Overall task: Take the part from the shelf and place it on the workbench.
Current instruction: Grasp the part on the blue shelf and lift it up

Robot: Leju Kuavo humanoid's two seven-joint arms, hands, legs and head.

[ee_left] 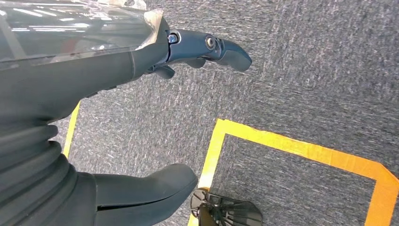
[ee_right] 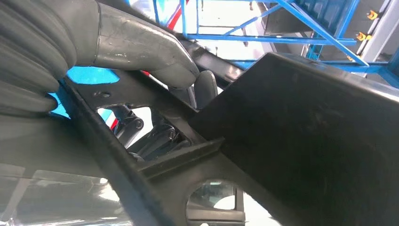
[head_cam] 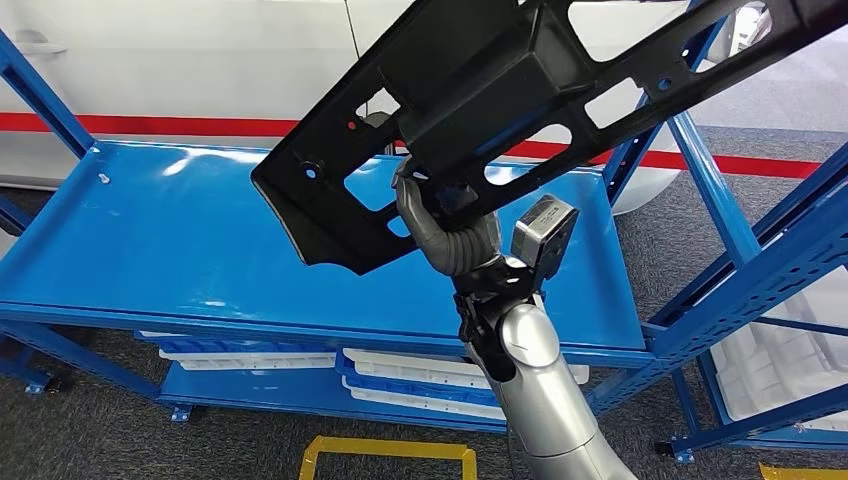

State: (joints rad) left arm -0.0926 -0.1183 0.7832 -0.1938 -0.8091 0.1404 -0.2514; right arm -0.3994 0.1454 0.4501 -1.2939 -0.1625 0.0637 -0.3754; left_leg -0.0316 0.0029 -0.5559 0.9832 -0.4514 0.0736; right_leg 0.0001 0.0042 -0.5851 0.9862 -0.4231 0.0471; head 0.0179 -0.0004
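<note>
Unlabelled black part in right hand above blue shelf

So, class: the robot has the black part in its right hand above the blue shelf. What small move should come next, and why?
Probably carry it clear of the shelf: the right hand already grips the black part, lifted off the shelf top, and no workbench is in sight yet.
</note>
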